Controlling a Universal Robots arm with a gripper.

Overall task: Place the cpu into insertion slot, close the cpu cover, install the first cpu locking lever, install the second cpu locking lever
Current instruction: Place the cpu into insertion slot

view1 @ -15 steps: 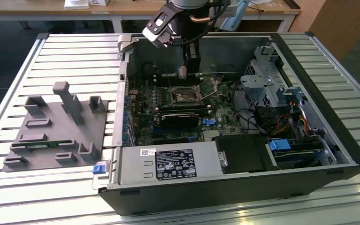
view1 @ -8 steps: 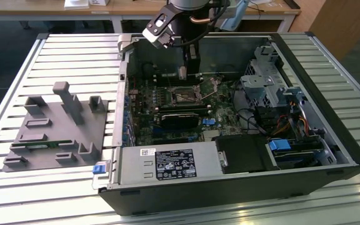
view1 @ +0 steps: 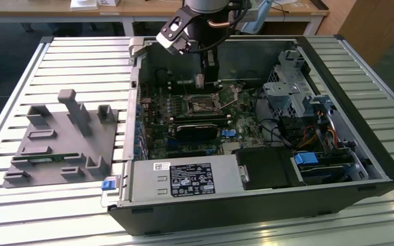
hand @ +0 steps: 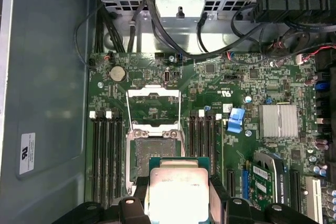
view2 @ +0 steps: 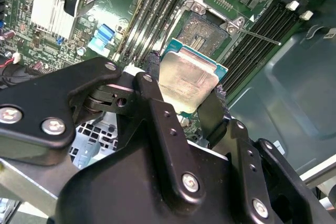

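The gripper (view2: 185,82) is clenched on the cpu (view2: 190,74). Its two black fingers (view2: 153,65) press opposite edges of the chip. The chip's pale, scuffed metal lid faces up, ringed by a thin green border. It is held clear of the board and not seated.

The insertion slot (view2: 207,31) lies bare just beyond it, a square dark frame around a dull, finely dotted centre. A thin wire lever (view2: 257,36) juts out from one corner of that frame.

In the first wrist view the cpu cover (hand: 154,109), a thin silvery frame with a cut-out middle, lies flipped open at the slot's edge away from the chip. Long black memory slots (hand: 107,156) flank the socket closely on two sides, leaving a narrow corridor.

In the exterior view the arm (view1: 197,20) reaches down into the open computer case (view1: 361,154), whose sheet-metal walls bound the board. A grey moulded fixture (view1: 60,138) sits on the slatted table (view1: 80,56) at the exterior view's left, well apart from the case's opening.
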